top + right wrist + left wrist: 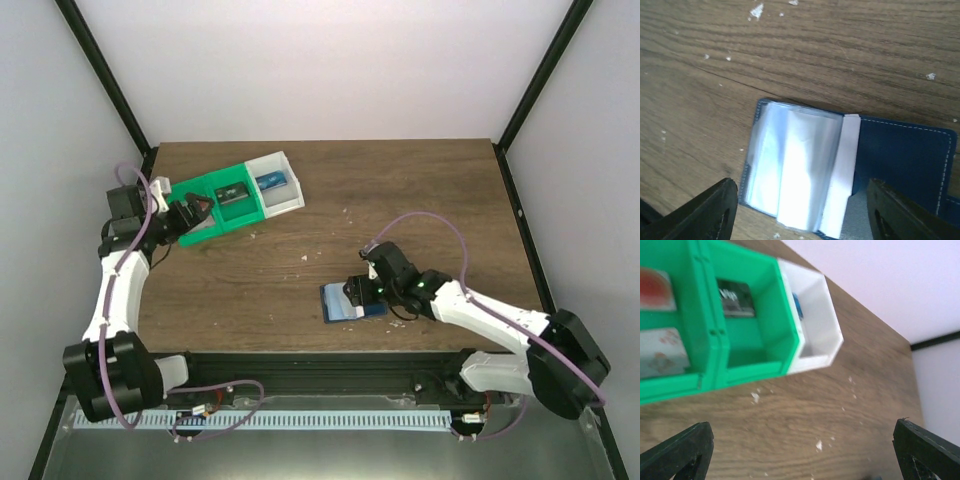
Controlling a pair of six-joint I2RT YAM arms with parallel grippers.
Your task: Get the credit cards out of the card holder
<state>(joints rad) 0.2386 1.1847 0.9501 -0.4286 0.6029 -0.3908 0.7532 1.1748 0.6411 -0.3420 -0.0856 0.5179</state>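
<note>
The blue card holder lies open on the table near the front edge; it also shows in the top view. Its clear plastic sleeves are fanned out on the left half. A pale white credit card pokes out beside them. My right gripper is open just above the holder, one finger on each side, holding nothing; in the top view it sits over the holder's right part. My left gripper is open and empty above the tray; it also shows in the top view.
A green-and-white three-compartment tray stands at the back left, also in the top view. A dark card lies in its middle bin, a blue one in the white bin, and pale and red-marked cards in the left bin. White crumbs dot the wood.
</note>
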